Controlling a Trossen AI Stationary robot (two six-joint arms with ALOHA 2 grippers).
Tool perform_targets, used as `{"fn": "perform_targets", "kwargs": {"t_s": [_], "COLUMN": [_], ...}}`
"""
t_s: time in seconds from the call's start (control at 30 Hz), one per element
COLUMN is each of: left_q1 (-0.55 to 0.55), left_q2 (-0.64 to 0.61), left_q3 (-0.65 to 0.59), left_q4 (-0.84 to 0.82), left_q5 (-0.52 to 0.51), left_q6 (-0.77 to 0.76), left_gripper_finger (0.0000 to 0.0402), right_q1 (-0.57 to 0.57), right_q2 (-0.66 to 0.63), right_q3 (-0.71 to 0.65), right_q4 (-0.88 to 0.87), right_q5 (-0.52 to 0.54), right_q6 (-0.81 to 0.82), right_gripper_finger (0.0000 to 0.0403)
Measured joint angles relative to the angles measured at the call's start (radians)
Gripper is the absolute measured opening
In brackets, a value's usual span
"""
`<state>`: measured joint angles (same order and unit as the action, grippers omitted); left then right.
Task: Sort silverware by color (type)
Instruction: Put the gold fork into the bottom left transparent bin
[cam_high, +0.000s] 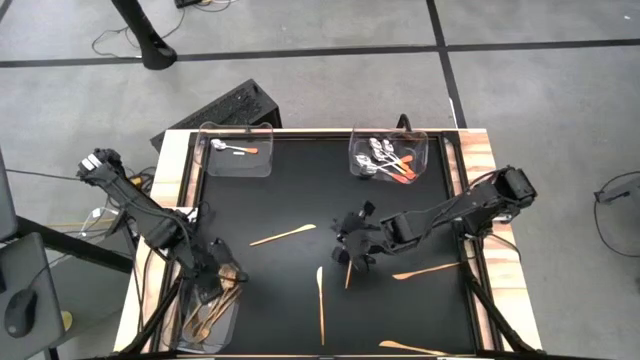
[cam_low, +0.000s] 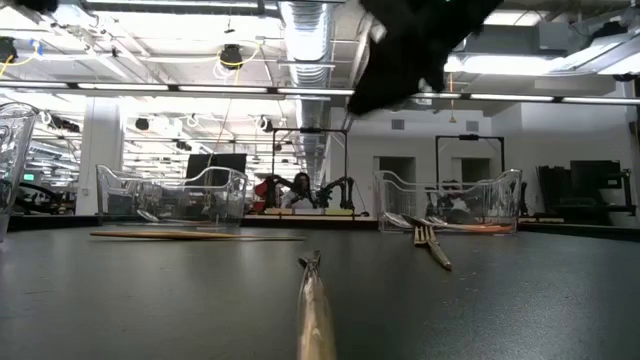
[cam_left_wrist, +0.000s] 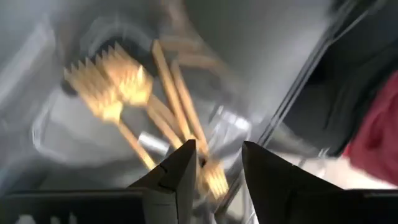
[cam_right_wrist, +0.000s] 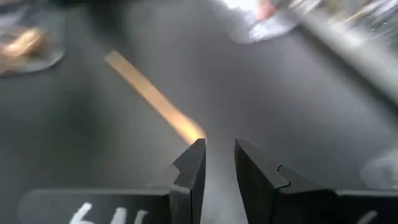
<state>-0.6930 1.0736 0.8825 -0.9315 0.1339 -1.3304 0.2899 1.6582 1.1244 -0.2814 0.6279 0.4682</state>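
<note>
The silverware is spread about. Several gold forks lie in a clear tray at the near left corner. My left gripper hangs open just above them, pointing down, with nothing between its fingers. My right gripper is open above the middle of the black mat, over a gold fork lying flat. A slim gold piece lies on the mat ahead of its fingers. Gold knives lie flat on the mat.
Two clear trays stand at the far edge: the left one holds one spoon with an orange-red handle, the right one holds several. Another gold knife lies near the front edge. Wooden borders frame the mat at left and right.
</note>
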Motion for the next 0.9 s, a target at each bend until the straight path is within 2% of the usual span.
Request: {"fn": "perform_targets", "kwargs": {"t_s": [0.07, 0.17, 0.37, 0.47, 0.53, 0.73, 0.9], "left_q1": [0.0, 0.0, 0.0, 0.003, 0.004, 0.033, 0.074], "left_q2": [-0.028, -0.065, -0.088, -0.077, -0.065, -0.022, 0.036], "left_q3": [0.026, 0.059, 0.067, 0.067, 0.066, 0.066, 0.066], "left_q4": [0.001, 0.014, 0.063, 0.056, 0.056, 0.06, 0.07], "left_q5": [-0.102, -0.314, -0.764, -0.945, -1.045, -1.259, -1.268], "left_q6": [0.012, 0.051, 0.258, 0.331, 0.362, 0.395, 0.382], "left_gripper_finger": [0.0114, 0.0114, 0.0115, 0.0115, 0.0115, 0.0115, 0.0115], "right_q1": [-0.013, -0.028, -0.038, -0.037, -0.035, -0.036, -0.023], "right_q2": [0.031, 0.063, 0.159, 0.213, 0.243, 0.281, 0.275], "right_q3": [-0.002, -0.002, -0.002, -0.002, 0.002, 0.054, 0.105], "right_q4": [-0.019, -0.082, -0.202, -0.193, -0.191, -0.275, -0.379], "right_q5": [-0.084, -0.177, -0.249, -0.32, -0.324, -0.311, -0.257], "right_q6": [0.017, 0.129, 0.503, 0.602, 0.642, 0.682, 0.678], "right_gripper_finger": [0.0109, 0.0109, 0.0109, 0.0109, 0.0109, 0.0109, 0.0109]}}
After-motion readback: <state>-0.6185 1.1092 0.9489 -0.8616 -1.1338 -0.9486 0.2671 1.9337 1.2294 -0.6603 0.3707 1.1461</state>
